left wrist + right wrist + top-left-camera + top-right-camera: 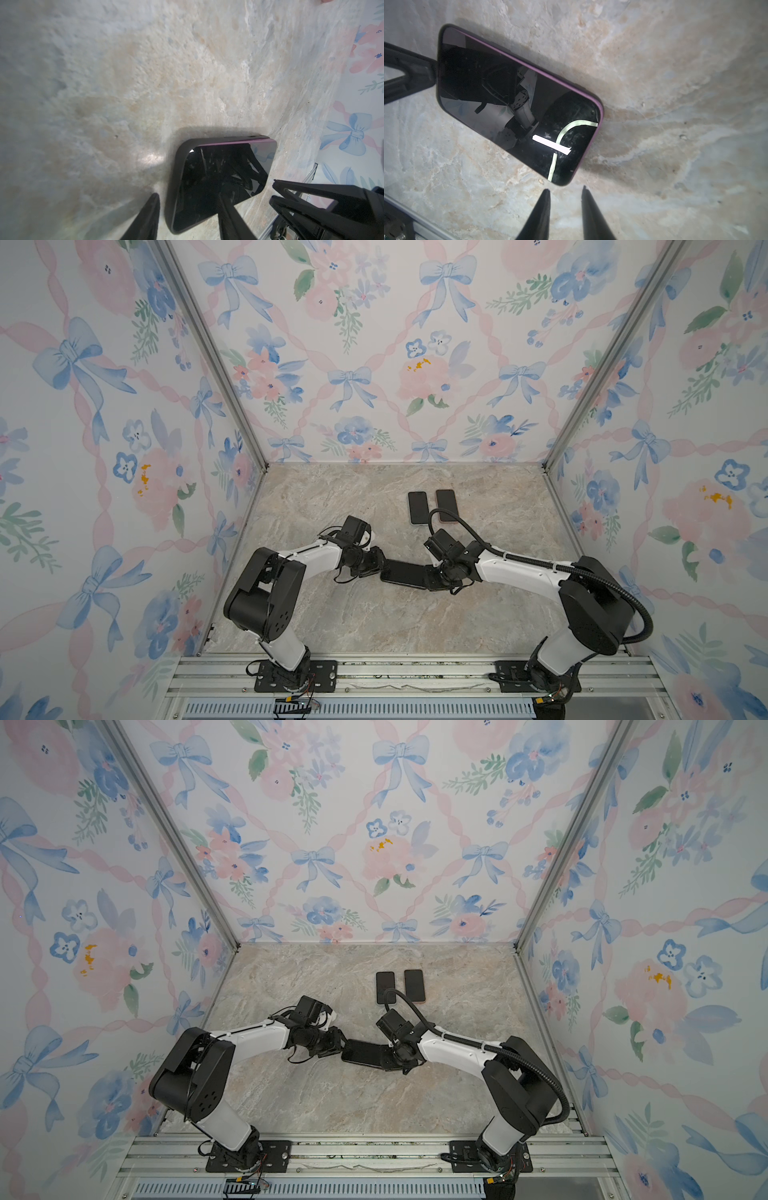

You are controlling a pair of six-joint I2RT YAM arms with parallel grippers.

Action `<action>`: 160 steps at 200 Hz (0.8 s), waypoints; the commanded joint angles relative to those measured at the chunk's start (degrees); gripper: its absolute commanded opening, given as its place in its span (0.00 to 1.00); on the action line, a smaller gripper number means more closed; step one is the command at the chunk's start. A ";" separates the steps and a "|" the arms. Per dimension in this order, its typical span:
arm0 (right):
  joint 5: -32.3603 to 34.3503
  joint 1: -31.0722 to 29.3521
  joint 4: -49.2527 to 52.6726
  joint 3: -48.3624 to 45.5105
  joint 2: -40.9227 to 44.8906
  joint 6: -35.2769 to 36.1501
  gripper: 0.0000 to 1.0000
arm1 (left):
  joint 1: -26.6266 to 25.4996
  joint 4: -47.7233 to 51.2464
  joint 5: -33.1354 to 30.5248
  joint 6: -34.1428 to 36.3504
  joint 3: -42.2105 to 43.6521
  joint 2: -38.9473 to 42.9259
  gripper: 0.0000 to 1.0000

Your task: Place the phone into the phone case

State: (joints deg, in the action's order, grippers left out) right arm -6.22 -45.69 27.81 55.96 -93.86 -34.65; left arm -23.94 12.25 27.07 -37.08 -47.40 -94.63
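Left end effector (188, 199): its fingers are standing apart, straddling one short end of the phone; in the left wrist view one finger (145, 216) is sitting outside the case edge and the other is lying over the screen. Whether they are pressing on it I cannot tell, and nothing is being lifted.

Right end effector (565, 190): its two fingers are standing a narrow gap apart with bare worktop between the tips, released, gripping nothing. The tips are hovering just beside the other short end of the phone, apart from it in the right wrist view.

Phone (405, 573): it is lying flat on the worktop, dark screen facing up, between the two end effectors. Its long axis is running left to right in both top views (365, 1052), one short end pointing at each arm.

Phone case (177, 166): a dark case is wrapping the phone's edge. A thin purple strip of the phone's side (529, 68) is showing above the case rim along one long edge.

Worktop (340, 626): marbled beige stone.

Two more phones: farther back, a dark pair is lying side by side, (417, 507) and (446, 505), long axes pointing away from the arms, well apart from the phone.
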 commanded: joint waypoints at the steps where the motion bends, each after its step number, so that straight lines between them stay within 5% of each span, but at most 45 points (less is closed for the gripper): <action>1: -0.55 0.50 -0.59 0.26 -0.65 0.89 0.27 | 0.30 -0.27 0.88 0.39 1.07 -1.08 0.47; 160: 0.12 0.33 -0.26 1.94 -8.83 1.43 0.14 | 0.30 -1.02 1.63 0.51 1.52 -1.87 0.43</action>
State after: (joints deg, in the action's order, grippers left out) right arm -8.01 -45.06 27.38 57.93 -98.61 -33.80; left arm -23.88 10.79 28.12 -37.08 -46.76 -95.37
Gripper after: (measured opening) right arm 0.150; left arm 0.431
